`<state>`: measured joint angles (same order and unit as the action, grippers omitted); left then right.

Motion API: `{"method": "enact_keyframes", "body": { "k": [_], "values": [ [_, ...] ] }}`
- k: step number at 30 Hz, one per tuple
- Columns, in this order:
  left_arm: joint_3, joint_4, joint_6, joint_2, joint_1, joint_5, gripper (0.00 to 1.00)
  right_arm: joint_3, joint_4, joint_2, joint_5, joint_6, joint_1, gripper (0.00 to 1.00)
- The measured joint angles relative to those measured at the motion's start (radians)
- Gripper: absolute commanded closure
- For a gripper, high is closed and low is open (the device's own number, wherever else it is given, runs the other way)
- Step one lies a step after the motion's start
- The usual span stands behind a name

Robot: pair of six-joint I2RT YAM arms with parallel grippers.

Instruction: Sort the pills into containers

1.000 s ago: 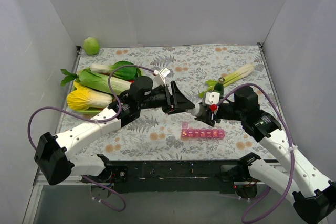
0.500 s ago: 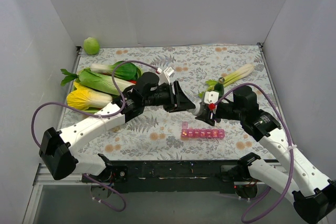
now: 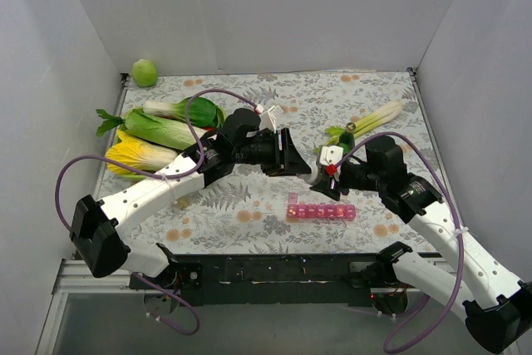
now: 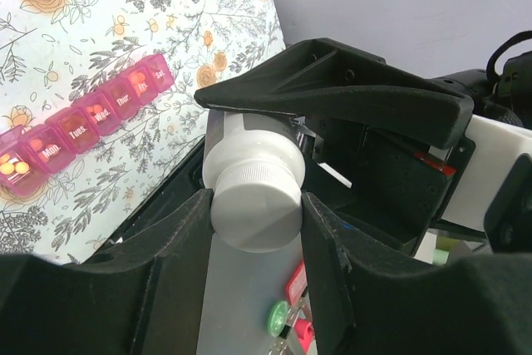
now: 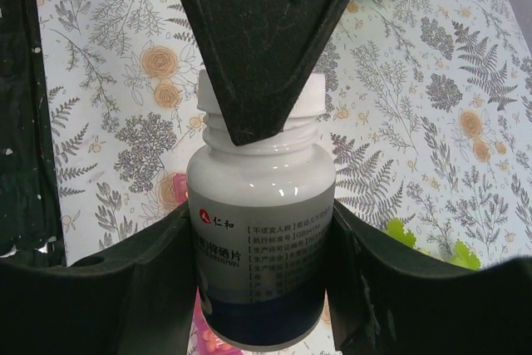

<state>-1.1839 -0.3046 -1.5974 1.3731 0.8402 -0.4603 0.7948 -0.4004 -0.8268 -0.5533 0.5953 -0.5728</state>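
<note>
A white pill bottle (image 3: 310, 175) with a printed label hangs above the table between both grippers. My right gripper (image 3: 322, 180) is shut on the bottle's body (image 5: 262, 255). My left gripper (image 3: 293, 164) is shut on its white screw cap (image 4: 253, 197); one left finger (image 5: 258, 39) covers the cap in the right wrist view. The pink pill organizer (image 3: 321, 211) lies on the table just in front of the bottle, its end lid open, the other lids shut. It also shows in the left wrist view (image 4: 83, 122), with orange pills in its end compartment.
Leafy vegetables on a green tray (image 3: 158, 135) lie at the left. A round green fruit (image 3: 145, 72) sits at the back left corner. A green onion (image 3: 370, 122) lies at the right rear. Grey walls enclose the floral table cover (image 3: 249, 205).
My left arm has swung its forearm toward the back and right while its gripper stays on the cap. The right arm and bottle have shifted slightly left.
</note>
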Motion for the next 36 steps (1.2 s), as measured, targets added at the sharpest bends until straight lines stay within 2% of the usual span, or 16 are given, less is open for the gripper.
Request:
{"method": "enact_keyframes", "body": {
  "k": [8,15,19,20,23,25,27,36],
  "values": [
    [-0.061,-0.084,0.147,0.044,-0.002,-0.101,0.72,0.002,-0.047,0.000,-0.068,-0.061,0.006,0.99],
    [-0.097,-0.152,0.379,0.036,-0.001,-0.188,0.66,-0.026,-0.002,-0.011,-0.254,-0.296,0.043,0.99],
    [-0.096,-0.171,0.467,0.018,0.000,-0.211,0.45,-0.080,0.108,-0.012,-0.357,-0.450,0.063,0.99],
    [-0.096,-0.172,0.479,0.015,0.001,-0.213,0.35,-0.089,0.133,-0.013,-0.373,-0.482,0.067,0.99],
    [-0.089,-0.170,0.490,0.010,0.008,-0.213,0.19,-0.092,0.197,-0.013,-0.401,-0.541,0.077,0.99],
    [-0.077,-0.161,0.480,0.003,0.011,-0.207,0.13,-0.092,0.223,-0.012,-0.411,-0.558,0.082,0.99],
    [-0.064,-0.146,0.463,-0.010,0.011,-0.201,0.03,-0.092,0.230,-0.012,-0.416,-0.566,0.083,0.99],
    [-0.037,-0.060,0.362,-0.118,-0.027,-0.193,0.02,-0.092,0.216,0.013,-0.407,-0.501,0.089,0.99]
  ]
}}
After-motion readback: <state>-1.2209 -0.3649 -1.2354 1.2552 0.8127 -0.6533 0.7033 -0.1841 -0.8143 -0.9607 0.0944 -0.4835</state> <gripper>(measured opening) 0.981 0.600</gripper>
